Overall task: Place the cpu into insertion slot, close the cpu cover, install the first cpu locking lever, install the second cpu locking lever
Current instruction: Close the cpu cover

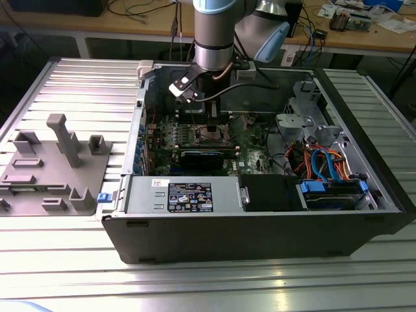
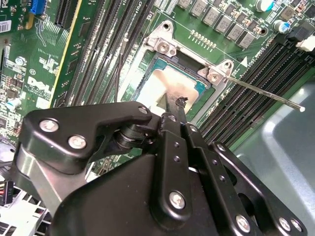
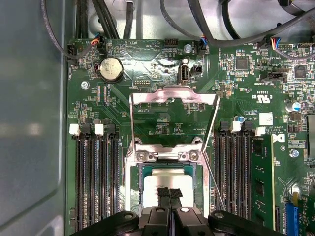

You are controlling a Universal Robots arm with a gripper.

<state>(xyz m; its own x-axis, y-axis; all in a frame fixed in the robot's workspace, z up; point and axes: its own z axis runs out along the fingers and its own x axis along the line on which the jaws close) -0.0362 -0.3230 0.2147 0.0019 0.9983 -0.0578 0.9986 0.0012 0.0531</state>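
Black fingers [image 3: 164,193] pressed together over seated cpu [image 3: 151,183]

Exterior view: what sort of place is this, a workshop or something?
Probably a robotics lab or test workshop: an opened computer case sits on a ribbed metal table under a robot arm, and wooden benches behind carry cables and loose electronics.

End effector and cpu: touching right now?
Cannot tell. In the first wrist view the end effector overlaps the cpu, but neither contact nor gap shows plainly.
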